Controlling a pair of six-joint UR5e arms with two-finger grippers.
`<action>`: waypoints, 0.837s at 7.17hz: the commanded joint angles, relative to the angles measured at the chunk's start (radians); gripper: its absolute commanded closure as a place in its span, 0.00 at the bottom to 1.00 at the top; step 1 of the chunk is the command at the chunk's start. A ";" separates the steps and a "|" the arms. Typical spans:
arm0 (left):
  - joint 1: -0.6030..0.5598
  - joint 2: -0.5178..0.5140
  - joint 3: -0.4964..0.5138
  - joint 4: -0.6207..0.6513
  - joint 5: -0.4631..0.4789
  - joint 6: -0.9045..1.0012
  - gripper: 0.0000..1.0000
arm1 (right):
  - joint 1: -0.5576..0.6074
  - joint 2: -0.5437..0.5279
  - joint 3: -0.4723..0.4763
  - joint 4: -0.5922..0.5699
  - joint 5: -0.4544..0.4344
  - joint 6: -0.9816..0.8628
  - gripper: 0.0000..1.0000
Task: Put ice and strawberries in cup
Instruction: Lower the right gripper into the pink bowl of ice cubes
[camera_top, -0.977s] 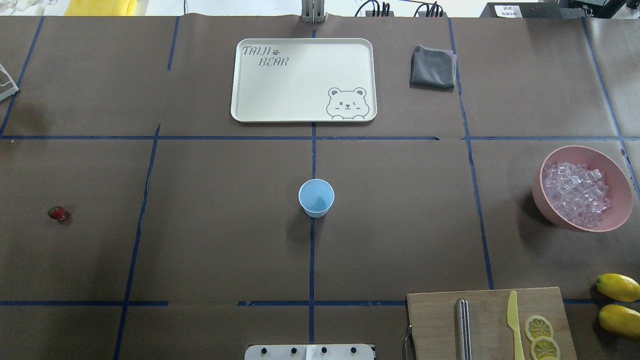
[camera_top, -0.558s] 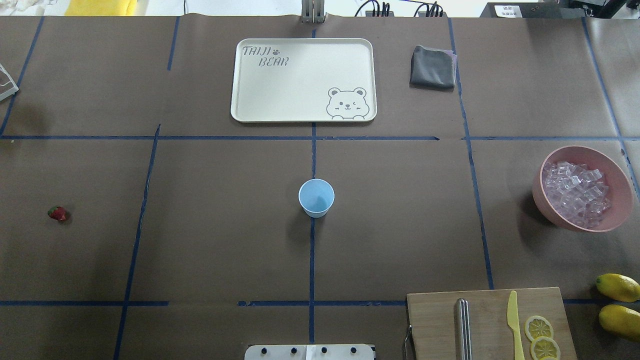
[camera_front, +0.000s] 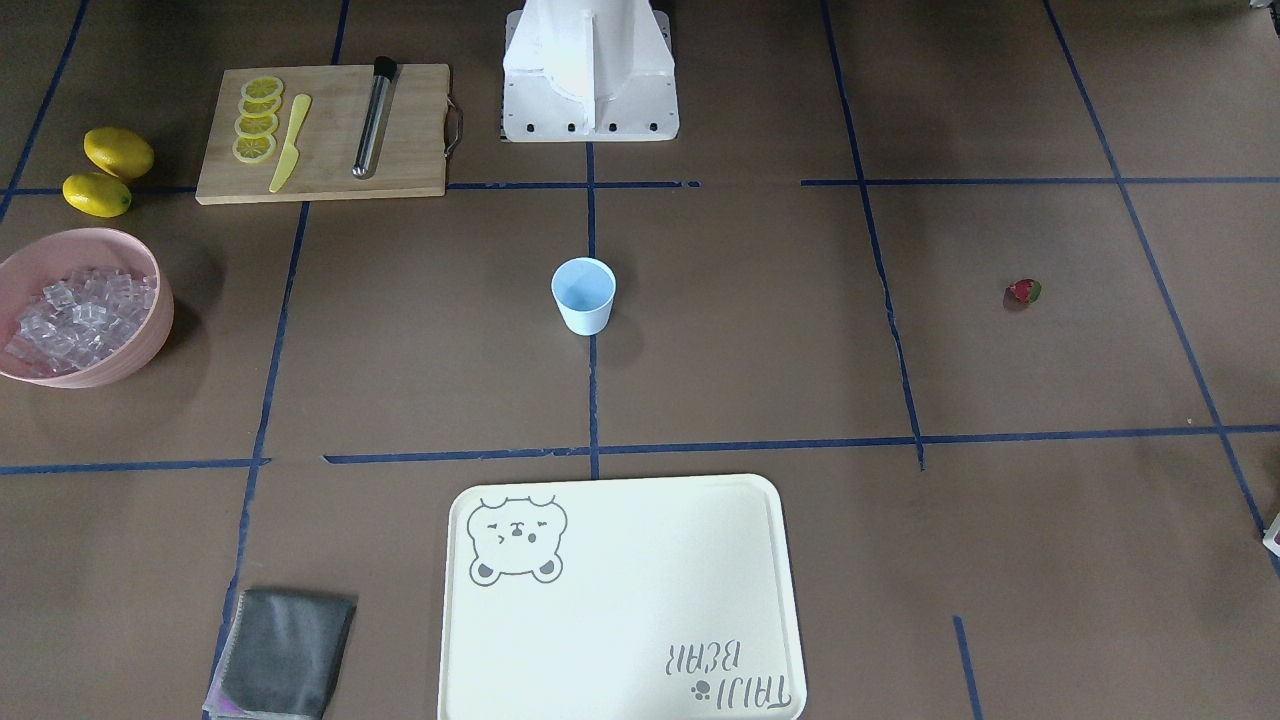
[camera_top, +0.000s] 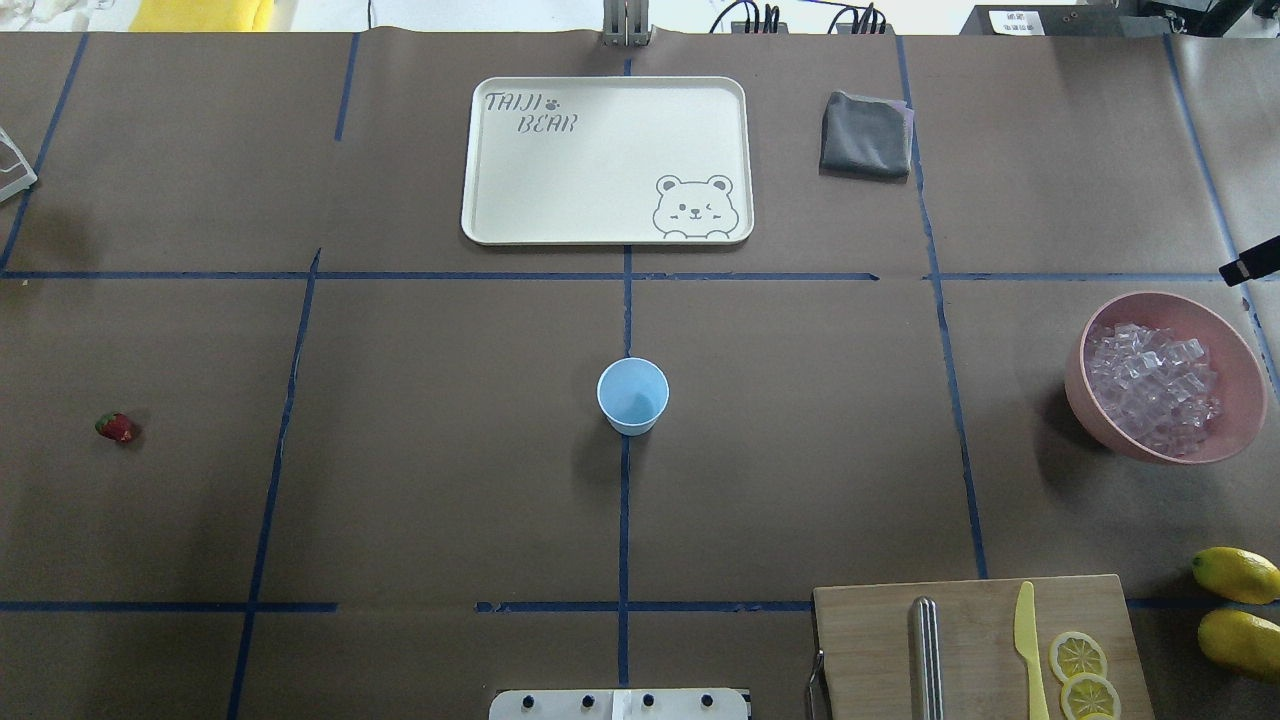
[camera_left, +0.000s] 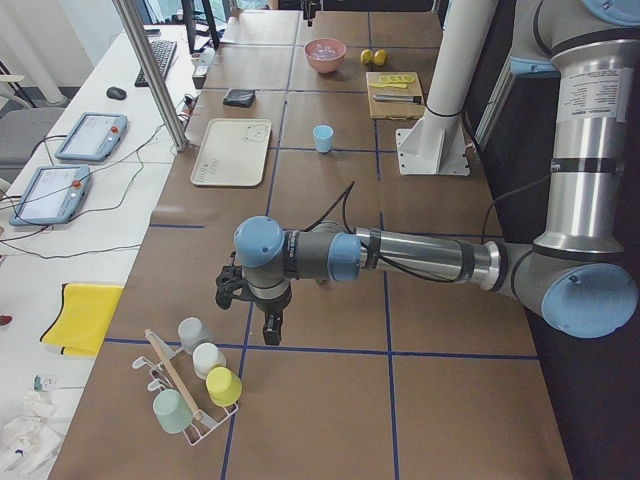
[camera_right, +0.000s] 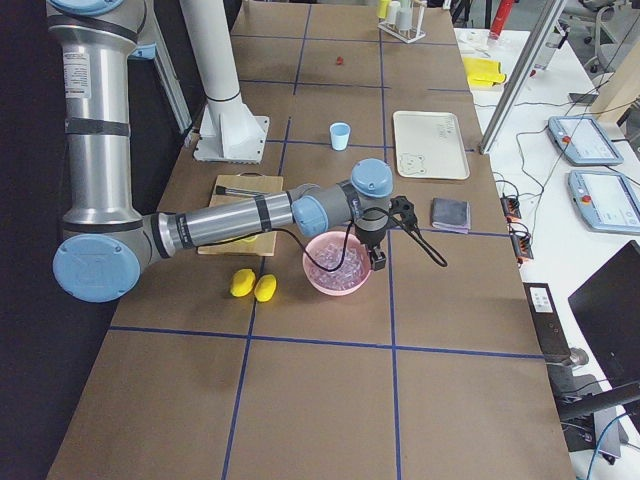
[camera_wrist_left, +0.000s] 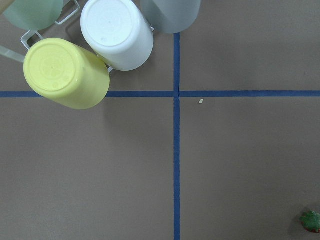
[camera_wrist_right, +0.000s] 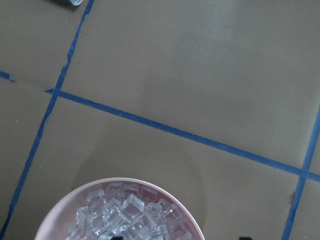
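Observation:
The light-blue cup (camera_top: 632, 396) stands upright and empty at the table's middle, also in the front view (camera_front: 583, 294). The strawberry (camera_top: 116, 428) lies alone far to the left and shows at the lower right corner of the left wrist view (camera_wrist_left: 311, 221). The ice (camera_top: 1150, 388) fills the pink bowl (camera_top: 1076, 390) at the right. My right gripper (camera_right: 377, 258) hovers over the bowl's far rim; two dark fingertips (camera_wrist_right: 243, 238) stand wide apart with nothing between them. My left gripper (camera_left: 268, 328) hangs near a cup rack, left of the strawberry; I cannot tell its state.
A cream bear tray (camera_top: 600, 160) and a grey cloth (camera_top: 866, 134) lie at the back. A cutting board (camera_top: 870, 640) with knife, metal rod and lemon slices is at the front right, beside two lemons (camera_top: 1236, 574). A rack of upturned cups (camera_wrist_left: 65, 72) stands by my left gripper.
A black tip of my right gripper has come into the overhead view at the right edge, just behind the pink bowl. Nothing on the table has moved.

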 joint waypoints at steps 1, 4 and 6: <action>0.000 -0.002 0.001 0.000 -0.001 0.000 0.00 | -0.064 -0.024 -0.004 0.037 -0.021 0.002 0.27; 0.000 -0.002 0.001 0.000 -0.001 0.000 0.00 | -0.110 -0.036 -0.014 0.034 -0.024 0.002 0.32; 0.000 -0.002 0.001 0.000 -0.001 0.000 0.00 | -0.124 -0.027 -0.055 0.034 -0.024 0.002 0.32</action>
